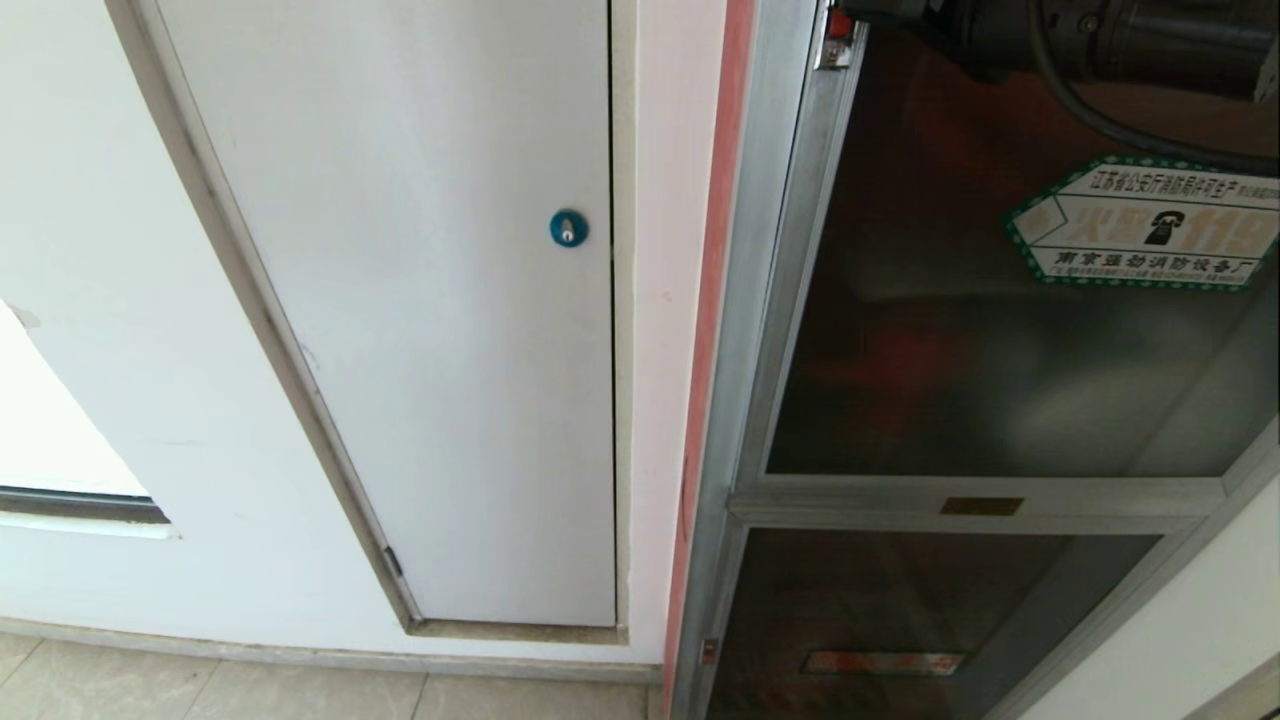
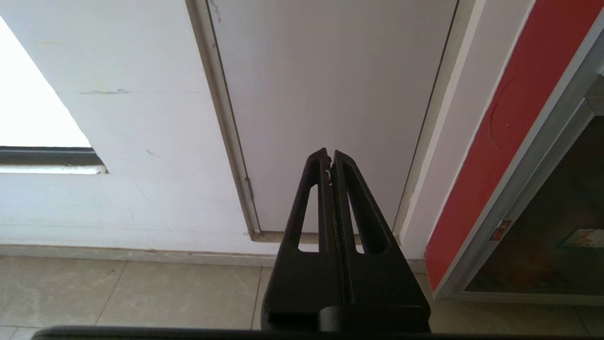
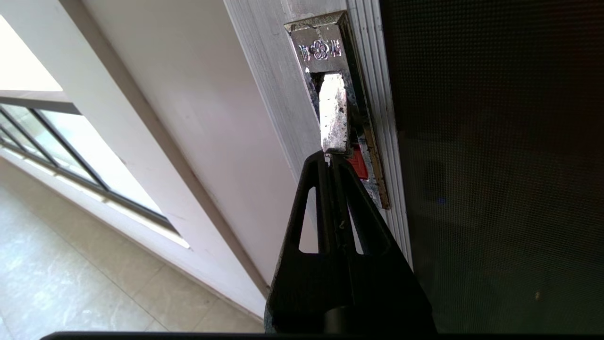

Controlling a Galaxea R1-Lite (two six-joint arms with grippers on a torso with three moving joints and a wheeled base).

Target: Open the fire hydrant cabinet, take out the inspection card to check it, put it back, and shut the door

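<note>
Right gripper (image 3: 329,158): fingers pressed together with nothing between them; the tips sit at the lower end of the latch, right against the silvery pull tab, though actual contact cannot be confirmed.
Latch (image 3: 332,113): worn metal plate set in the door's silver frame, with a flower stamp at one end, a bright flip tab in its recess and a red piece just beside the fingertips.
Right arm (image 1: 1120,40): enters the head view at the top right, in front of the upper part of the glass.
Left gripper (image 2: 330,163): fingers closed flat on each other, holding nothing, hanging clear of everything and aimed at the lower part of the white panel.
Door (image 1: 1000,330): dark tinted glass in a silver frame, lying flush in the cabinet, shut.
Sticker (image 1: 1140,225): green-edged white hexagon on the glass, just below the right arm.
Cabinet (image 1: 745,300): silver-framed, set in the wall with a red strip down its left edge; a small brass plate (image 1: 982,506) sits on the bar between the door and the lower glass.
White panel (image 1: 420,300): left of the cabinet, closed, with a blue round lock (image 1: 568,228).
Card: not visible in any view.
</note>
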